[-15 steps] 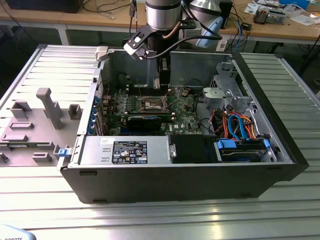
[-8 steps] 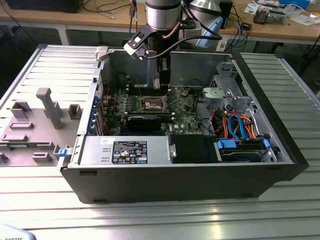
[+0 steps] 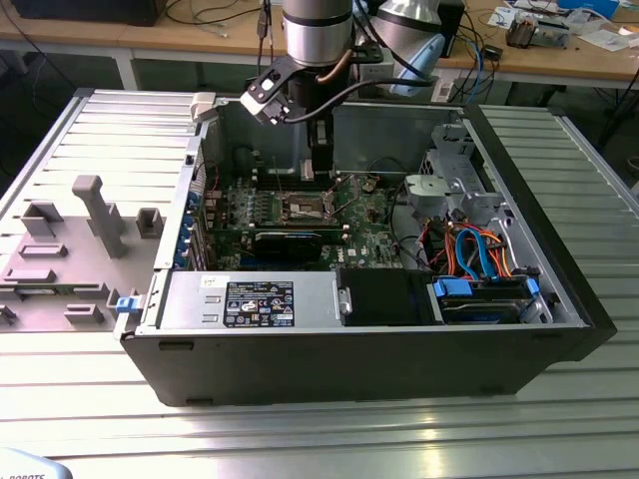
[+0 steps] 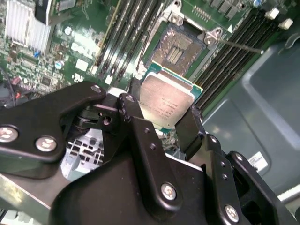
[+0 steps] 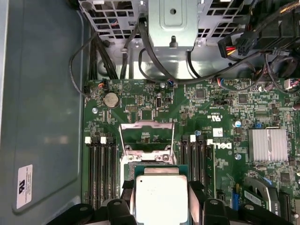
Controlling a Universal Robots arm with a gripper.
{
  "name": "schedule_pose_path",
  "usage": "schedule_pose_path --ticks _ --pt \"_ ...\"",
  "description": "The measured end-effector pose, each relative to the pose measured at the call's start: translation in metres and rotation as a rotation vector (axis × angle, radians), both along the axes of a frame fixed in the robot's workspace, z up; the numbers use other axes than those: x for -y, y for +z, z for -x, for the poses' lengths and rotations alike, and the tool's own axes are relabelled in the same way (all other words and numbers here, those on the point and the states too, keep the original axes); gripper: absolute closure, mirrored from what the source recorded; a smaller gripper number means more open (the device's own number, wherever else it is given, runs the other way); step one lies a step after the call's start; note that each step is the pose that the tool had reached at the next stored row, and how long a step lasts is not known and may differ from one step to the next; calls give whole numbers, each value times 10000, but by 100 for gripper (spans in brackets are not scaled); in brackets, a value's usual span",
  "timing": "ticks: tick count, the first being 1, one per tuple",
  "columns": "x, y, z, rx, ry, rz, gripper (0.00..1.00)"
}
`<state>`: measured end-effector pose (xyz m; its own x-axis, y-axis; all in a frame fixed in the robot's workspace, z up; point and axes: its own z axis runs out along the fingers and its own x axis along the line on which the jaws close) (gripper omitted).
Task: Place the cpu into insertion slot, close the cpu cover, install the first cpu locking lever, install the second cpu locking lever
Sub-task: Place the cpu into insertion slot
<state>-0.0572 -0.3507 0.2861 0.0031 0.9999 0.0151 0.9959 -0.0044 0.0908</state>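
The gripper [image 4: 162, 116] is closed on the cpu [image 4: 165, 99]. Its two black fingers [image 4: 191, 125] press on opposite edges of the chip, and the silver top faces the camera in both wrist views. There is faint print on this top, too small to read.

The cpu hangs close over the green board [image 3: 377, 218] inside the open computer case [image 3: 349, 361]. It is near the insertion slot [image 4: 180, 46] but not seated in it; the slot's dark centre lies bare. In the first wrist view the cpu cover [image 5: 147, 123] stands raised, and the board shows through its window. The long black memory slots [image 5: 101, 173] run on both sides of the slot.

A white sticker [image 5: 24, 186] with dark print is on the grey case wall. In the exterior view a black label [image 3: 258, 303] with white writing lies on the grey box at the front of the case. White letters [image 5: 220, 146] are printed on the board.
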Motion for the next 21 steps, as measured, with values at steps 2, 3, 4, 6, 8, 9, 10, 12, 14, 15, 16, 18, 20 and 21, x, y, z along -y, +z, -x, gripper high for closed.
schedule_pose_path --ticks 2,3,4,6,8,9,10,12,14,15,16,18,20,21 --pt "-16 -57 22 0 0 1 46" --pt "-22 -77 26 0 0 -1 46" --pt "-30 -111 29 -1 7 1 46" --pt "-37 -156 32 -1 69 1 46" --pt "-42 -218 34 0 138 0 46" --pt "-43 -247 34 0 139 0 46" --pt "-43 -250 34 -2 139 2 46" --pt "-43 -251 34 0 139 2 46" --pt "-43 -251 34 -1 139 15 46" --pt "-43 -251 34 0 139 19 46" --pt "-43 -251 34 -1 139 25 46" --pt "-43 -251 34 0 139 34 46" --pt "-43 -251 34 -1 139 43 46" --pt "-43 -251 34 -1 140 47 46"
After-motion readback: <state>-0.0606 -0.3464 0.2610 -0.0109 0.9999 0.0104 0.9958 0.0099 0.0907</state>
